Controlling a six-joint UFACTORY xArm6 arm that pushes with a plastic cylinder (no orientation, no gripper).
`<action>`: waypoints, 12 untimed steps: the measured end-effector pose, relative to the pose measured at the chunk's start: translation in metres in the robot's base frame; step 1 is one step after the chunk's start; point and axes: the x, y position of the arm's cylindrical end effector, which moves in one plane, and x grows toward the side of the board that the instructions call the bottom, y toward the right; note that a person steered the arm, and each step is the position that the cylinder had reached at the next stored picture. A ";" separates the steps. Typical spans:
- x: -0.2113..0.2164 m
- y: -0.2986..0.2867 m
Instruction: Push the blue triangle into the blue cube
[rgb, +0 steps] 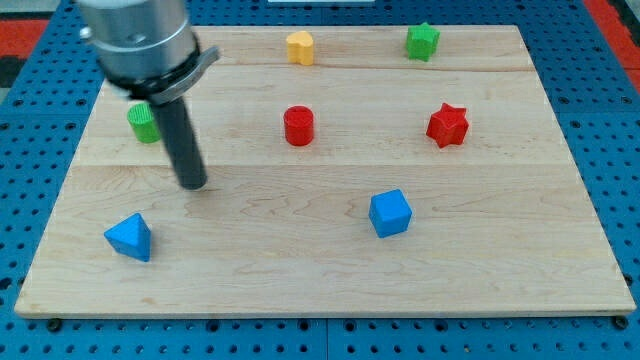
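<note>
A wooden board (320, 290) holds small blocks. My tip (193, 185), a bare rod end holding nothing, rests on the board. The blue triangle (130, 237) lies just below-left of it. The blue cube (390, 213) sits well to its right. A green cylinder (143, 123) stands just up-left, partly hidden behind the rod.

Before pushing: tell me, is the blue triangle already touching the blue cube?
No: the blue triangle sits far left of the blue cube, bare board between.
</note>
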 end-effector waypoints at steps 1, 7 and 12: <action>0.021 -0.079; 0.076 0.015; 0.034 0.180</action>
